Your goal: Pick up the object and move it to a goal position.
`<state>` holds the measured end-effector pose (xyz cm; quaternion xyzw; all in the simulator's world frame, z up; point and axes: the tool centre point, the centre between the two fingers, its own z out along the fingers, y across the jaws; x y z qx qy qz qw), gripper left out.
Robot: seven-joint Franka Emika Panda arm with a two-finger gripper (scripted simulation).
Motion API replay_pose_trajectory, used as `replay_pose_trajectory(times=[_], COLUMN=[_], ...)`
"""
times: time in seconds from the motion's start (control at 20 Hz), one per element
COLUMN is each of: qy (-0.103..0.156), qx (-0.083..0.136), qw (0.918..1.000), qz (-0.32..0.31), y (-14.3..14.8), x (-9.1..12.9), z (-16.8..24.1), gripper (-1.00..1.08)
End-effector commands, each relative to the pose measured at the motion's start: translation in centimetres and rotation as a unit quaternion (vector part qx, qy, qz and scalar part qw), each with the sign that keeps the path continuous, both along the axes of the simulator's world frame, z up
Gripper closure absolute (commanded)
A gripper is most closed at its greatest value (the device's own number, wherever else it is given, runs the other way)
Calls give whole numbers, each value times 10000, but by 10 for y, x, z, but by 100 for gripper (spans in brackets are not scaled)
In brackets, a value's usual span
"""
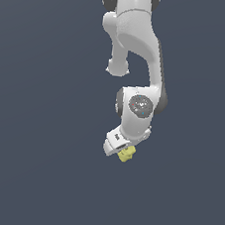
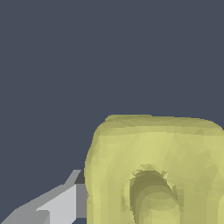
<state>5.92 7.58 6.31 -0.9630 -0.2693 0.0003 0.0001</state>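
A white robot arm [image 1: 138, 43] is seen hanging down from the top of the exterior view against a plain dark blue-grey background. At its lower end the gripper [image 1: 122, 149] is tilted toward the exterior view's left. Just below and slightly toward the exterior view's right of the gripper body, the small pale-yellow block [image 1: 126, 154] is seen touching the gripper's tip, lifted with only the plain background around it. The fingers themselves are too small to be made out in this view.

In the wrist view, a grey finger [image 2: 61, 203] is shown pressed against one side of the block [image 2: 153, 153], which is seen close up and fills much of the frame beside it. A round hollow with a raised piece inside is visible in the block's facing side. The second finger is hidden behind the block or cut off by the frame edge. The block is judged to be gripped by the closed hand, since it is held up at the gripper's tip with a finger against it.
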Motion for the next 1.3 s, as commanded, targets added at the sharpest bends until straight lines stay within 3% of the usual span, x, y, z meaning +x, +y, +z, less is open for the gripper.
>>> replay_pose_trajectory(times=[0.0,0.6,1.25], qy=[-3,-2,-3], qx=[0,-3,0], qw=[10000,10000,10000], qz=[-1,-3,-6], y=[-2,-35,-117], x=[-1,-29,-99], z=[2,32,110], gripper=[108,108,108])
